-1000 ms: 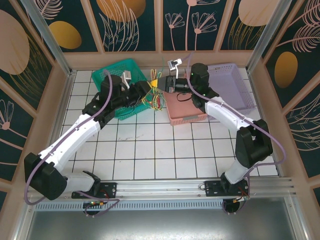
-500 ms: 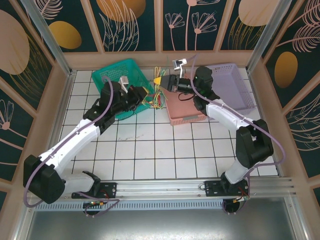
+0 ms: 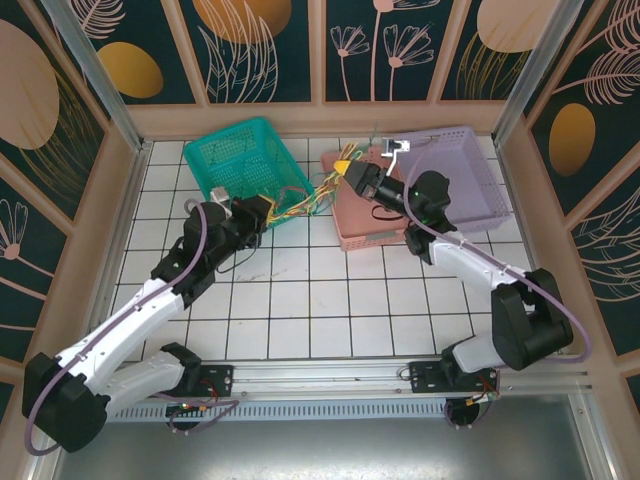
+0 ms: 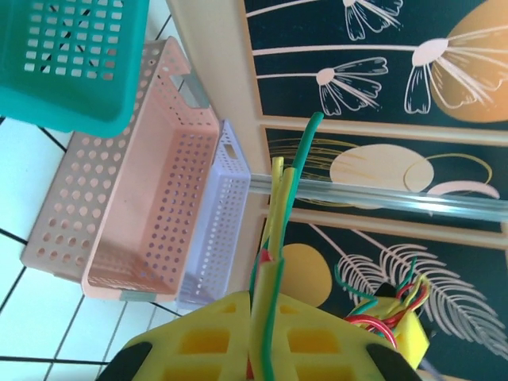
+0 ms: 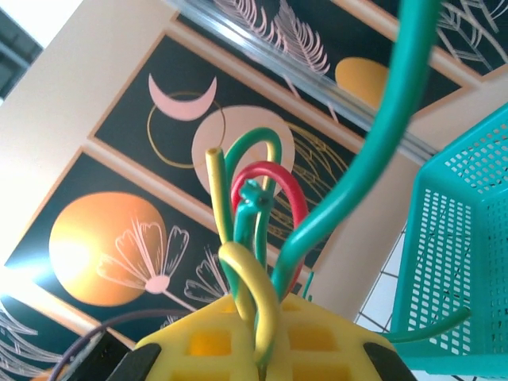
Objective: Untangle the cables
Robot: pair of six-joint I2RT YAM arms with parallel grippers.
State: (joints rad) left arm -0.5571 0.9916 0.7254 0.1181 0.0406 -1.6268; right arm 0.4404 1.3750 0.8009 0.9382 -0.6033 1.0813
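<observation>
Yellow pads of the left gripper are pressing tightly together; I am seeing a yellow and a green strand of the cables clamped between them, and these strands are rising straight out of the pads, away from the wrist camera. The right gripper is clenched as well; yellow, green and red strands are looping out of its pads, and one long green strand is curving away to the upper right of that view. From the top camera the bundle is stretching between both grippers, over the white tiled table, in the gap between the teal basket and the pink basket; its long axis is running diagonally, from the left gripper at the lower left to the right gripper at the upper right, with loose loops sagging in the middle. The top view is too small for showing me the grip itself; the wrist views are giving that.
</observation>
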